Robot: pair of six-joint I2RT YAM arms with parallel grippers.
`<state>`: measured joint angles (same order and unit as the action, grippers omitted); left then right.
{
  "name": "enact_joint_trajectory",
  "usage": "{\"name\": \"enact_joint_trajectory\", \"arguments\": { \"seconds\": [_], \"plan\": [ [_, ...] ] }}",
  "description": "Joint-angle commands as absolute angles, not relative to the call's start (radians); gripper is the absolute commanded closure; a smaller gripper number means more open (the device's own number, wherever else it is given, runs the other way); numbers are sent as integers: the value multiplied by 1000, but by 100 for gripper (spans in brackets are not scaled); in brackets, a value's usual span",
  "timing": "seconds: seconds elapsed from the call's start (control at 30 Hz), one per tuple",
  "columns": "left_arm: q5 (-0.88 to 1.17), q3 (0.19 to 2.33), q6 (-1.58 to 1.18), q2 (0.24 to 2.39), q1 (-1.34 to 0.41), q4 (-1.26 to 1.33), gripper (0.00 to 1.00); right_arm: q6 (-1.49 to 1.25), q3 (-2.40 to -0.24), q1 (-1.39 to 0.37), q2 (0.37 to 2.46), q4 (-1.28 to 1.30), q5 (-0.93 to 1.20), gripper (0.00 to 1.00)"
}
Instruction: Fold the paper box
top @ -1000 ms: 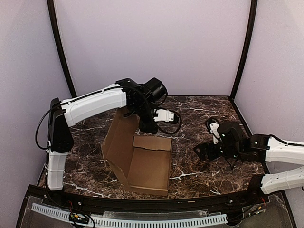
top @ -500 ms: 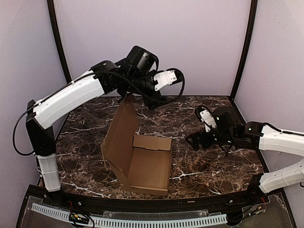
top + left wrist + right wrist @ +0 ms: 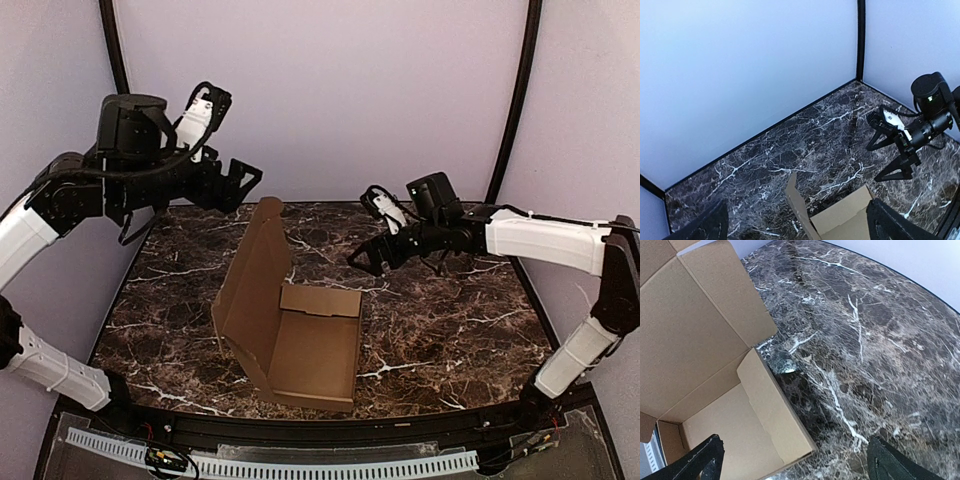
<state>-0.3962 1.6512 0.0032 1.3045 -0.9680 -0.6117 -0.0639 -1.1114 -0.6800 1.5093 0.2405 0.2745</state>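
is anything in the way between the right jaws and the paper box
Nothing visible does. The right jaws hang open above the table, just right of the paper box near its back wall, and only bare marble lies between them.

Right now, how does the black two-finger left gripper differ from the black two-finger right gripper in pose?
The black two-finger left gripper hangs high, above and left of the plain brown cardboard paper box; the black two-finger right gripper sits lower, over the dark marble table right of it. The left gripper points rightward; the right gripper points leftward, toward the box. Both are open and empty.
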Motion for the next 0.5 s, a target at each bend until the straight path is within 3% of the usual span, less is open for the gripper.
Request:
{"name": "enact_joint_trajectory", "arguments": {
  "seconds": [0.0, 0.17, 0.47],
  "plan": [
    [-447, 1458, -250, 1156, -972, -649, 6, -5, -1255, -660, 1653, 300, 462, 2],
    [-437, 1232, -377, 988, -971, -634, 9, 52, -1399, -659, 1810, 371, 530, 2],
    [-340, 1066, -495, 840, -971, -674, 11, 97, -1622, -658, 2041, 476, 621, 7]
  ]
}}
